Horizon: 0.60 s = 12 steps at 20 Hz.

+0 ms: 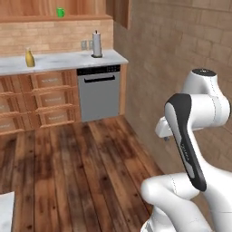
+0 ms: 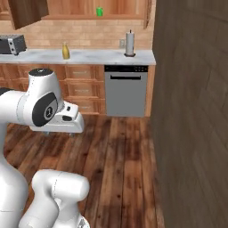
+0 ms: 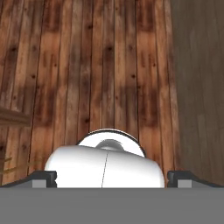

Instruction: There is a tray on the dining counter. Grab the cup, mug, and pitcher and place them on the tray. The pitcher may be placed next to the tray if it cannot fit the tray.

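Kitchen scene, rendered, seen from two cameras riding behind a white robot arm [image 1: 195, 136] and from a camera on its hand. The arm is folded up close to its own base, standing on a dark wooden plank floor [image 1: 77, 172].

Across the room runs a marble counter [image 1: 63, 60] with wooden drawers beneath it and a brick wall behind. On that counter, toward its left part, stands the pitcher [image 1: 30, 58], a mustard-yellow bottle-shaped jug, upright. Further right on the same counter stands a paper towel roll [image 1: 96, 44] on a dark holder, just above a grey dishwasher [image 1: 99, 93] built in under the counter. In the right base view a toaster [image 2: 11, 44] sits at the far left end of the counter.

Above the counter, on a wooden shelf [image 1: 54, 18], sits a small bright green vessel [image 1: 60, 12]; it is too small to tell whether it is the mug or the cup.

At the bottom left corner of the left base view, a pale marble corner [image 1: 5, 210] shows, possibly an edge of the dining counter.

The gripper [image 3: 112, 178] points down at the plank floor in the hand view; its two dark fingertips [image 3: 43, 178] sit far apart at the bottom corners, spread wide and holding nothing.
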Tool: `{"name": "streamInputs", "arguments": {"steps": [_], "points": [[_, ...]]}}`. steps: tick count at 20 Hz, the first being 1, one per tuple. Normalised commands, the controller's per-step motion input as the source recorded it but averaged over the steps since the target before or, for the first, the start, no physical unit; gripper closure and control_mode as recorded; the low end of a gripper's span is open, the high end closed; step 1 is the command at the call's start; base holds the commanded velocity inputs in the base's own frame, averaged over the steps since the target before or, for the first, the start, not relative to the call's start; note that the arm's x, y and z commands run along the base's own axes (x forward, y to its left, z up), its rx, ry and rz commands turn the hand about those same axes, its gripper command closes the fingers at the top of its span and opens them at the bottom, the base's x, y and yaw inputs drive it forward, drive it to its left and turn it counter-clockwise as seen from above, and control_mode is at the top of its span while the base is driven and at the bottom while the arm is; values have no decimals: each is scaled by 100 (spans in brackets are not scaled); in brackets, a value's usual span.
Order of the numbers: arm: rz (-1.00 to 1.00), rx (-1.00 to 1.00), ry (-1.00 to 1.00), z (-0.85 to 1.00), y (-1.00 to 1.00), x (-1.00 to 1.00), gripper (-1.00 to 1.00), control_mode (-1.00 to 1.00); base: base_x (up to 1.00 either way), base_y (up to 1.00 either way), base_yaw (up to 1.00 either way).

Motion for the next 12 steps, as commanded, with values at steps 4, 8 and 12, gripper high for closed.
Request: {"name": "streamInputs", "arguments": {"steps": [4,8,12], "points": [[0,0,0,0,0,0,-100,100,100,0,0],[0,0,0,0,0,0,-100,100,100,0,0],[0,0,0,0,0,0,-100,100,100,0,0]]}}
